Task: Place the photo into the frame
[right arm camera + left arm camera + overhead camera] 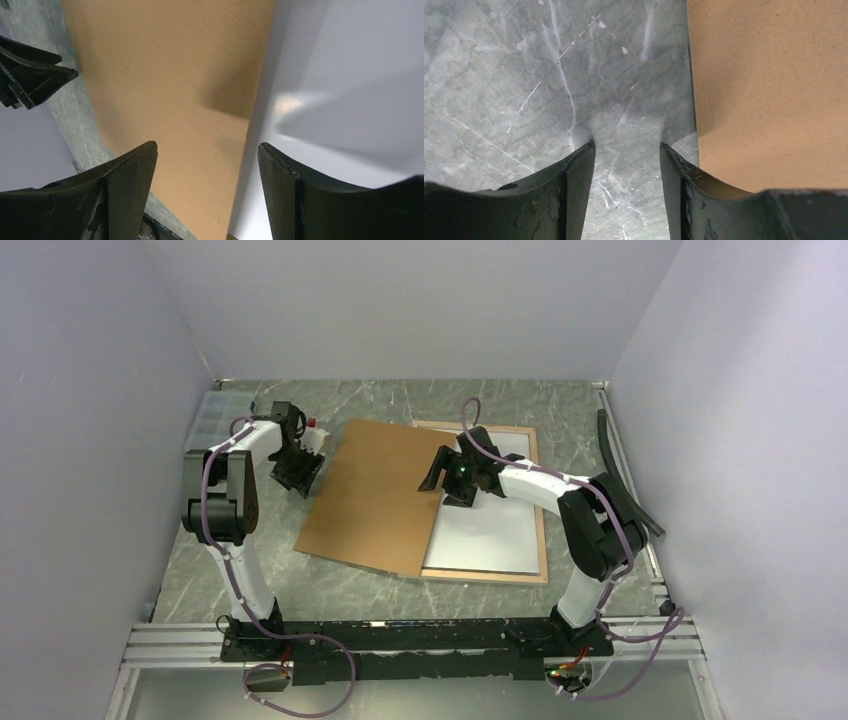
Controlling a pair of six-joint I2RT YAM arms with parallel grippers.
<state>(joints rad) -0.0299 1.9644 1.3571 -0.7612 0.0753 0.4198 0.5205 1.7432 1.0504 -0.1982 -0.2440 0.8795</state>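
The frame (545, 540) lies flat at the right of the table with its light-wood rim up. Inside it only a plain white surface (490, 535) (350, 75) shows, and the photo's picture side is out of view. A brown fibreboard panel (375, 500) (170, 75) lies askew across the frame's left part. My right gripper (440, 475) (207, 145) hangs open over the panel's right edge, one finger over the board and one over the white. My left gripper (300, 475) (627, 145) is open above bare table, its right finger by the panel's left edge (769, 90).
A clear plastic box (215, 415) stands at the back left, with a small white and red object (315, 430) near the left wrist. A black bar (620, 460) runs along the right wall. The table (524, 75) is grey marbled, with walls on three sides.
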